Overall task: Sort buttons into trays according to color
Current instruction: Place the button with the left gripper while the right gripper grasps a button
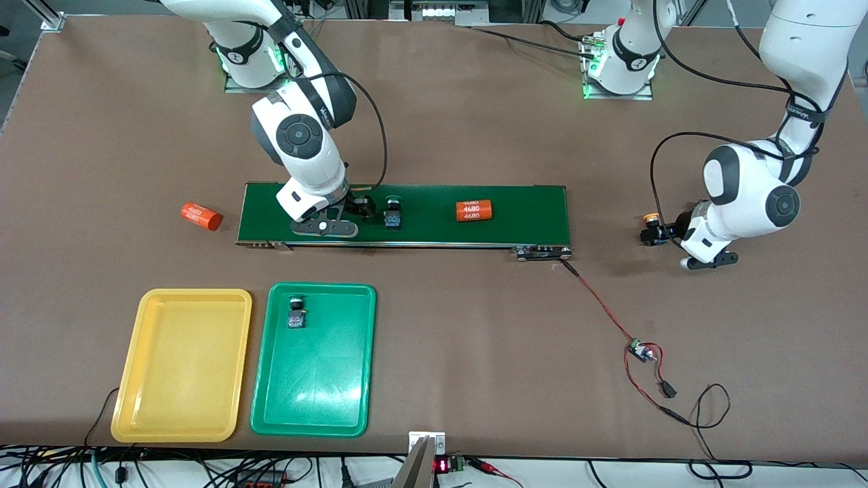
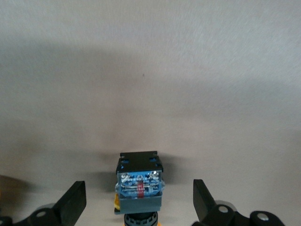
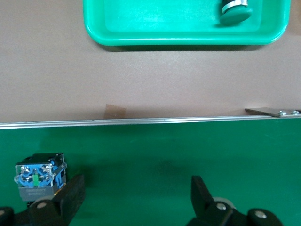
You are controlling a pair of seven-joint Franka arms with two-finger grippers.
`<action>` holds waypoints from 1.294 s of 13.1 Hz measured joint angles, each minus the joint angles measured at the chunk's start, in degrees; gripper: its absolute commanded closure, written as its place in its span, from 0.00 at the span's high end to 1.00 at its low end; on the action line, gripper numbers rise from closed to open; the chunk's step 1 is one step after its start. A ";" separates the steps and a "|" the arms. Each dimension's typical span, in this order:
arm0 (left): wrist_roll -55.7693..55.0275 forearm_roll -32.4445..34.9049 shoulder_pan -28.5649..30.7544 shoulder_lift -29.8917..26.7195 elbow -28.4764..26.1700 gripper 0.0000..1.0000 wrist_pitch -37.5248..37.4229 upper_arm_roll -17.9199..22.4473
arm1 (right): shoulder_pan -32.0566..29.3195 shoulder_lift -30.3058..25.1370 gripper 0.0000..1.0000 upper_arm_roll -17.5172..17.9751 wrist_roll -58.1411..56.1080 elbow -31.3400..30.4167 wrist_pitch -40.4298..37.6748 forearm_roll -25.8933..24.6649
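White rounded arm (image 1: 298,146) shells, dark grey joint discs, black cables, green-lit bases.

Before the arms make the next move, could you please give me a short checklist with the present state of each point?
1. Right gripper over the dark-green conveyor belt, jaws open: ok.
2. Green-capped push-button switch between those jaws: not ok, it sits beside them.
3. Left gripper jaws open around the yellow-capped push-button switch: ok.
4. Green plastic tray holds a green-capped button: ok.
5. Yellow plastic tray has room: ok.

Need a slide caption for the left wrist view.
Open left gripper straddling a yellow-capped button on the bare brown table.
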 measured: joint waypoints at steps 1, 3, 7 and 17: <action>0.00 0.01 -0.11 0.00 -0.56 0.64 0.44 -0.01 | 0.00 0.34 1.00 0.02 0.02 0.00 0.00 -0.22; 0.00 0.01 -0.50 -0.02 -0.88 0.18 0.54 -0.03 | 0.00 0.97 1.00 0.02 0.02 0.00 0.01 -0.33; 0.08 0.09 -1.06 -0.76 -0.80 0.00 -0.99 -0.10 | -0.01 1.58 1.00 0.10 0.25 0.04 0.11 -0.35; 0.06 0.72 -9.41 -12.91 1.21 0.00 -13.03 -6.26 | -0.07 2.03 1.00 0.97 0.72 0.27 0.51 -0.35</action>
